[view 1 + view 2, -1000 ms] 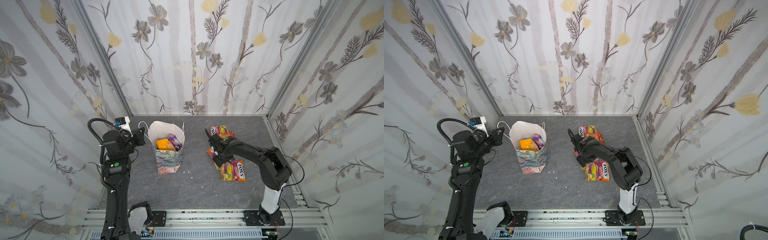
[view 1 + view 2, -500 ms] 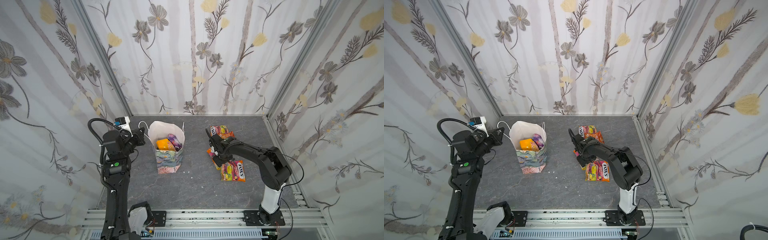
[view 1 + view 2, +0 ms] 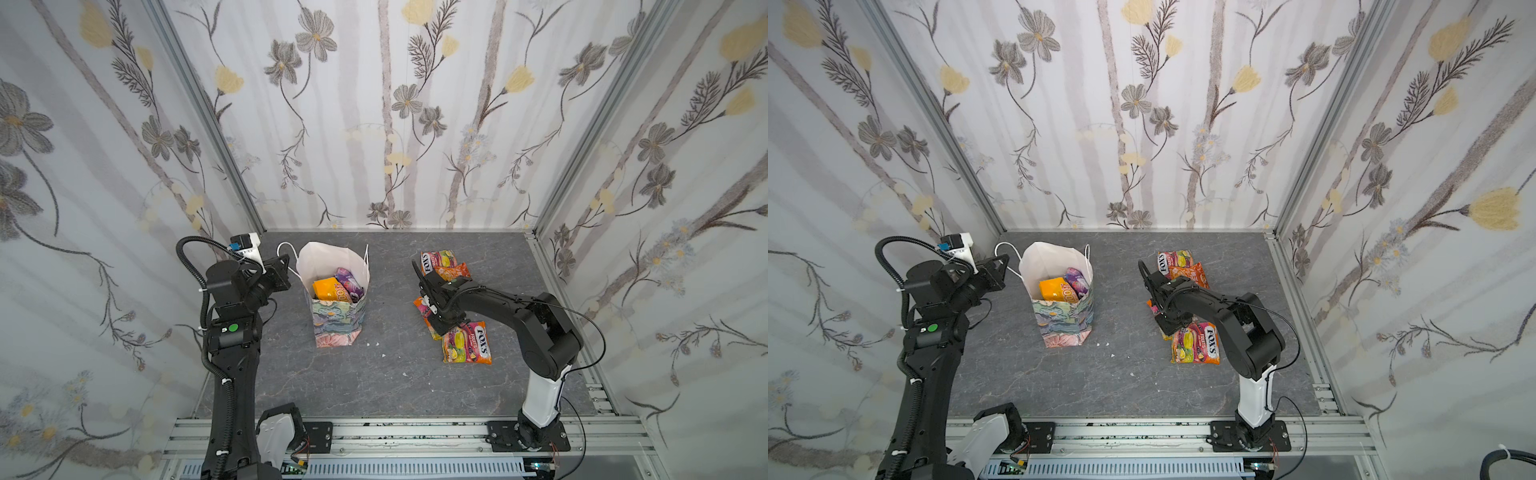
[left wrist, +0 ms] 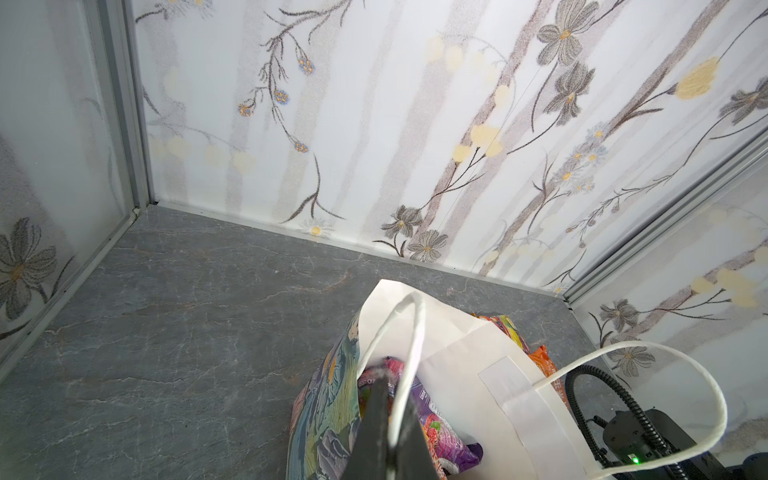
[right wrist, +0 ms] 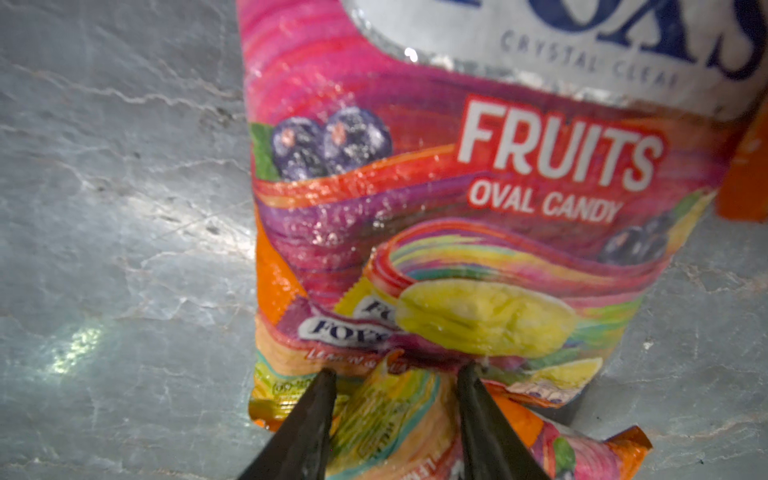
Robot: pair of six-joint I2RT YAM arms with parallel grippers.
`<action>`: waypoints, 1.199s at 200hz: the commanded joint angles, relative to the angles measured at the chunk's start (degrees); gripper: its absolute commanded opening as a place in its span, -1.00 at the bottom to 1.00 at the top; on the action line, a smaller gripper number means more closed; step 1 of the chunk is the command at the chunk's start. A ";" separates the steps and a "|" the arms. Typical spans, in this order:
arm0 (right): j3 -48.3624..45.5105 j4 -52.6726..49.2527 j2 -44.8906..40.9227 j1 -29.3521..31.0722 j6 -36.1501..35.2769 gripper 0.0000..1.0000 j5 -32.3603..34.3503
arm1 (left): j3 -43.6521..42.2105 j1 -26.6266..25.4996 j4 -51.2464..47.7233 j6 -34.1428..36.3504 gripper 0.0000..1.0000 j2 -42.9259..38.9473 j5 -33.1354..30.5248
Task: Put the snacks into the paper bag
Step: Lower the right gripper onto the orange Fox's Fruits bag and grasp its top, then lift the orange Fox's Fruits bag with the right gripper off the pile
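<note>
Right jaws have narrowed onto the FOX'S Fruits pouch.
Its bunched edge isn't pinched yet, so you can't lift; left jaws clamp the paper bag's cord handle.

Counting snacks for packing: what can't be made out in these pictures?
Both top views: the paper bag hides anything under the orange pack and purple pack.
Both top views: the right arm covers most of a red-orange pouch.
Right wrist view: the upper edge crops the logo on the FRUITS pouch.
Left wrist view: the lower edge crops the left gripper; whether its jaws pinch the cord handle is unclear.
</note>
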 commanded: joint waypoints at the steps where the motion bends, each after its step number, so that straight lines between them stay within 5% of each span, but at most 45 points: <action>1: -0.23 0.37 -0.39 0.03 0.89 -0.14 -0.65 | 0.14 0.11 1.48 -0.20 -0.91 0.05 0.17; 103: -0.88 0.61 -1.61 -0.12 1.09 -1.00 -1.89 | 0.10 0.02 1.44 -0.11 -0.92 -0.35 0.16; 240: 1.74 -1.07 -6.92 -1.67 -1.78 -1.00 -15.21 | 0.18 0.14 1.50 -0.33 -0.92 -0.54 0.51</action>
